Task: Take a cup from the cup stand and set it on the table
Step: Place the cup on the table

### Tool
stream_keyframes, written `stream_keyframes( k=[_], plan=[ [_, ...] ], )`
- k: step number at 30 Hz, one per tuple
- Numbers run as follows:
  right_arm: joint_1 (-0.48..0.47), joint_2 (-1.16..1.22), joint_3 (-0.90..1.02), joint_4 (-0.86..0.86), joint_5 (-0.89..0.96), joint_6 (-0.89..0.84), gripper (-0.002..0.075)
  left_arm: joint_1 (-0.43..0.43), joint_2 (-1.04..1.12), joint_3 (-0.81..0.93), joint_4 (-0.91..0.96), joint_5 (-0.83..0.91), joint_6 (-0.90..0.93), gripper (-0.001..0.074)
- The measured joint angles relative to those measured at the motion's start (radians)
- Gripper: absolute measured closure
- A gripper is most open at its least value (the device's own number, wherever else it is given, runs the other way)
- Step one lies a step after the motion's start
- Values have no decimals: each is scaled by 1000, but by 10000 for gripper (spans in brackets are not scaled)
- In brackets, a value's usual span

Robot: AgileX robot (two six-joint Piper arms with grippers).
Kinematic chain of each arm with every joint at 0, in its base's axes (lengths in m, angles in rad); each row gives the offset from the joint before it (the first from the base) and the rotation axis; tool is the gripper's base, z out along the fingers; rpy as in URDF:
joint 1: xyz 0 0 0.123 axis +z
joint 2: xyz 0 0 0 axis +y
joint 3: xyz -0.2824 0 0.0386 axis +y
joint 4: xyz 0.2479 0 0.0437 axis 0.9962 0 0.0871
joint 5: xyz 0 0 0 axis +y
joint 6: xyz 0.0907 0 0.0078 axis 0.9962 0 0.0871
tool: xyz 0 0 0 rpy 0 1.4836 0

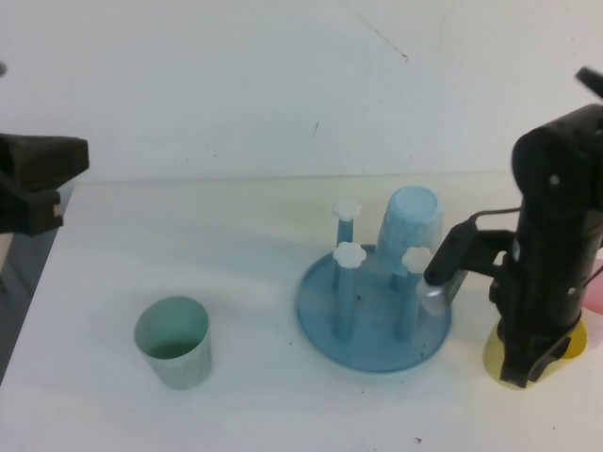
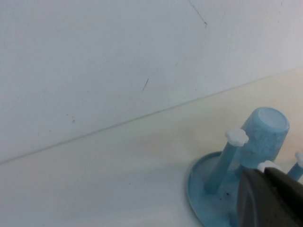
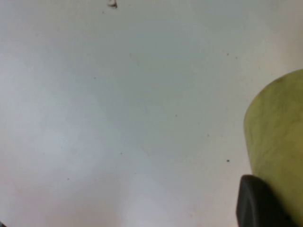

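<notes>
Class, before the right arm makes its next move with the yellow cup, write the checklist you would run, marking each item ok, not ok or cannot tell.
1. Yellow cup is off the cup stand: ok.
2. Cup base touches the table: cannot tell.
3. Right hand grips the cup: cannot tell.
4. Blue cup sits on its peg: ok.
5. Green cup is away from the set-down spot: ok.
6. Left hand is parked at the table's left edge: ok.

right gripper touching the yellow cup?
Touching. In the right wrist view a dark fingertip lies against the yellow cup wall, no gap. In the high view the right gripper straddles it beside the cup stand.
</notes>
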Motion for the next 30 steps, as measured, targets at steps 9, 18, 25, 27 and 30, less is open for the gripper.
stream_keyframes(
  k=[9, 18, 25, 27, 30],
  plan=[
    [0, 61, 0, -29, -6, 16, 696, 0, -57, 4, 9, 15, 0, 735],
    [0, 87, 0, -36, -8, 22, 696, 0, -10, 6, -2, 77, 0, 736],
    [0, 95, 0, -54, -8, 33, 662, 0, -3, 6, -4, 125, -5, 737],
    [0, 103, 0, -72, -8, 41, 638, 0, -2, 6, -4, 130, -7, 737],
    [0, 115, 0, -88, -10, 49, 613, 0, -2, 6, -4, 139, -11, 737]
  ],
)
